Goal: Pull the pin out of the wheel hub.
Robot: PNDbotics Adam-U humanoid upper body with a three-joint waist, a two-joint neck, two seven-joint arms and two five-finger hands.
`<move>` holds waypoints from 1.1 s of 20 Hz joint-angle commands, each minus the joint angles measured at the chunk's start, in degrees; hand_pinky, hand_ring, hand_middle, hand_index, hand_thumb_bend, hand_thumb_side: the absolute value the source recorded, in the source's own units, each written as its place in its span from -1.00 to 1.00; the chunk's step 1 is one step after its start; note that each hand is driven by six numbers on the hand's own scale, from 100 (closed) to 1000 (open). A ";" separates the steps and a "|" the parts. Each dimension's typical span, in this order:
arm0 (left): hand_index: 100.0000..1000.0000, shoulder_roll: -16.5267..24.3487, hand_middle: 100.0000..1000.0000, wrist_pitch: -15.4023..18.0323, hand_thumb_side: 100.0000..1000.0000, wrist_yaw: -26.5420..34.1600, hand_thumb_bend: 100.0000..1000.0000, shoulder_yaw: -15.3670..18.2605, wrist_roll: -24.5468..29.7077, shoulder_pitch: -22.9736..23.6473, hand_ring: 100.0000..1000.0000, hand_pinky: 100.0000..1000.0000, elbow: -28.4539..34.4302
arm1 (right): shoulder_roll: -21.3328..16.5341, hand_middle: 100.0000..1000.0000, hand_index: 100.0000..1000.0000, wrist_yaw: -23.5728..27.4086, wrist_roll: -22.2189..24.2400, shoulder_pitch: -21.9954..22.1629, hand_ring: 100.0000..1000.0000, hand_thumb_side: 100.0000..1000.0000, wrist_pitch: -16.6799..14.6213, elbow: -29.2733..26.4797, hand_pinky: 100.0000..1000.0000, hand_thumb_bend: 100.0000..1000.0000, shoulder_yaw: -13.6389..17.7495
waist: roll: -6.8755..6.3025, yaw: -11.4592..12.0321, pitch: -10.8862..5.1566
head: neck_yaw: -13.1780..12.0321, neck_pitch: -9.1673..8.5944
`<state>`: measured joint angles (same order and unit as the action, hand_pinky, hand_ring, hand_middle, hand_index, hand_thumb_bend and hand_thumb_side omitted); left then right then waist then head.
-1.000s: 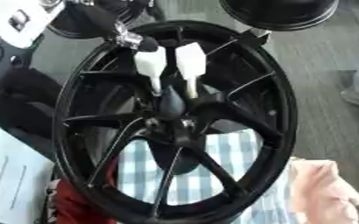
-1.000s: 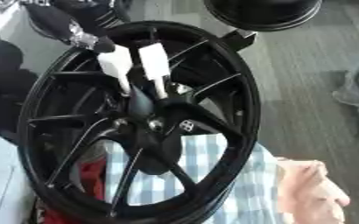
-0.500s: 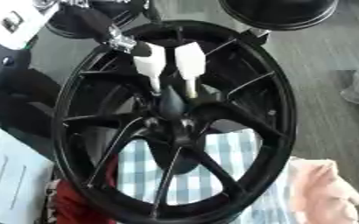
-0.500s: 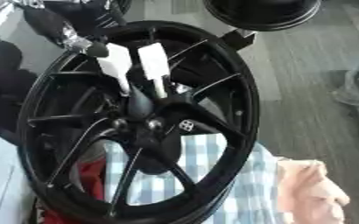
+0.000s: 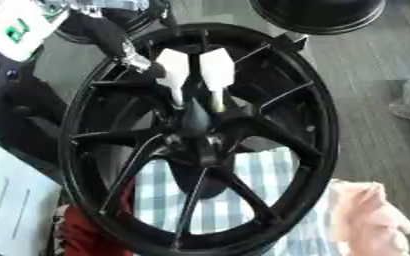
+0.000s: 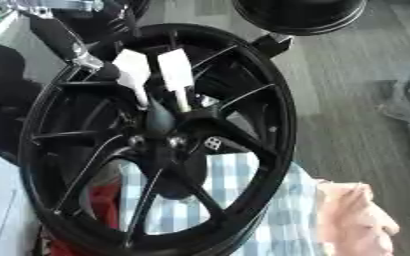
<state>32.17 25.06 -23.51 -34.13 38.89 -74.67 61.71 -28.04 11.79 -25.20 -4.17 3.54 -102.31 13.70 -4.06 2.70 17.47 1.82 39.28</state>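
A black multi-spoke wheel [image 5: 313, 125] lies flat and fills most of both views. At its hub [image 5: 198, 142] a dark tapered piece [image 5: 195, 119] stands up. My left hand [image 5: 195, 72] reaches in from the upper left on a black arm with a silver joint [image 5: 134, 60]. Two white-headed pins stand in the hub, and the hand's dark fingertip is at the left white head. The contact itself is dark and hard to make out. My right hand shows in neither view.
A blue-and-white checked cloth [image 5: 252, 185] lies under the wheel. A pink cloth [image 5: 370, 220] sits at the lower right, and a white sheet [image 5: 7, 210] and something red [image 5: 86, 232] at the lower left. A second black round part [image 5: 318, 15] is at the top.
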 commanded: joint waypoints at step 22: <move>0.56 -0.46 0.41 12.70 -0.10 2.68 -0.23 -1.29 13.08 -0.36 0.56 0.67 0.63 | -1.74 0.31 0.81 0.16 0.08 -0.64 0.35 0.30 0.40 -0.54 0.37 -1.00 0.10 | 0.27 -0.49 -0.75 | -0.69 0.45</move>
<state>31.07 25.00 -21.20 -35.84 38.96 -74.11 61.79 -28.04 11.81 -24.99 -4.49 3.76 -102.29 13.68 -4.06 2.26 17.56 1.29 39.67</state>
